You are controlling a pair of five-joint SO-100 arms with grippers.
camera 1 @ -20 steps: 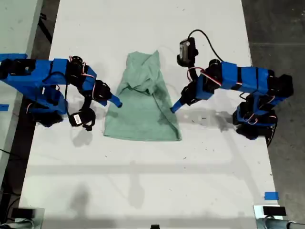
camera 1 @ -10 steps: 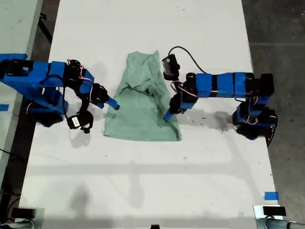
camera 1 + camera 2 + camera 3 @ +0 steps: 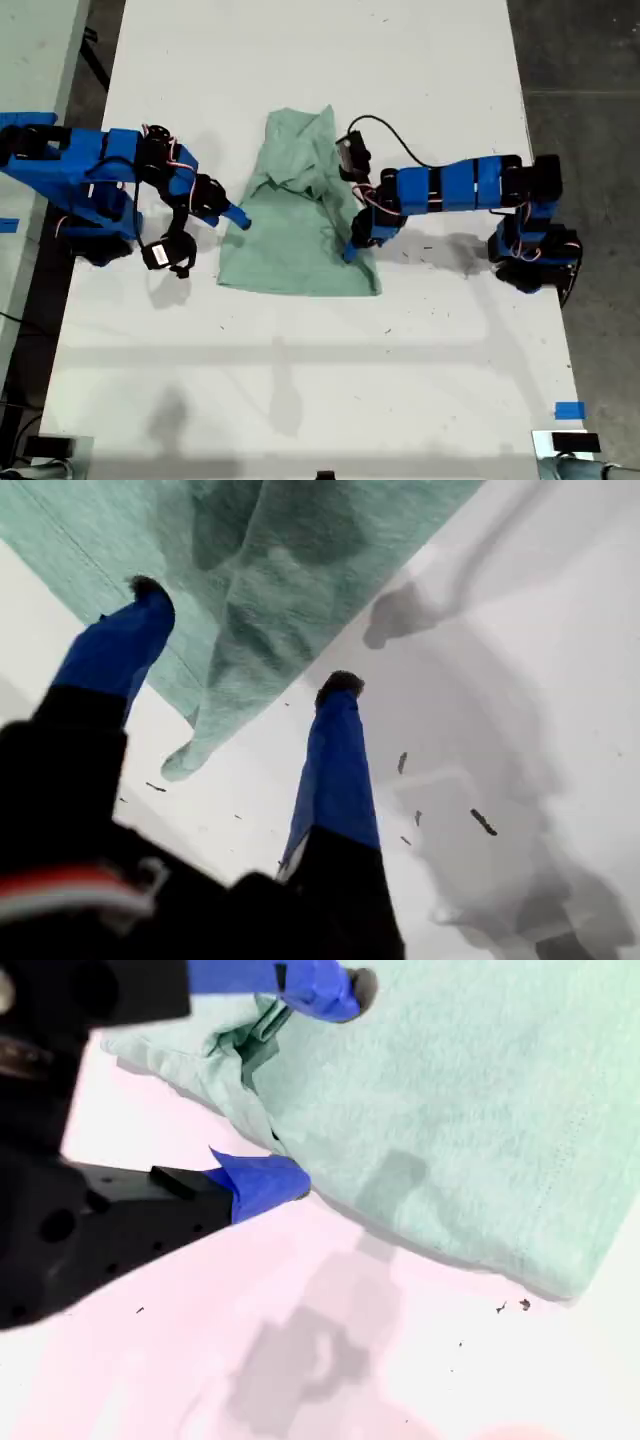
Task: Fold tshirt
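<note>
Exterior view: my second gripper (image 3: 350,252), which a second ago hung just off the tshirt (image 3: 295,235), now sits over its edge on the exterior view's right, near the lower corner. My first gripper (image 3: 240,217) has barely moved at the opposite edge. The tshirt lies rumpled mid-table (image 3: 300,380).

From above, neither jaw gap can be made out. The wrist views settle it: my first gripper (image 3: 245,635) is spread, one finger over cloth and one over table. My second gripper (image 3: 322,1082) gapes astride a bunched fold, not clamped.

tshirt (image 3: 300,215) mid-table (image 3: 300,380), an arm at each side in exterior view
</note>
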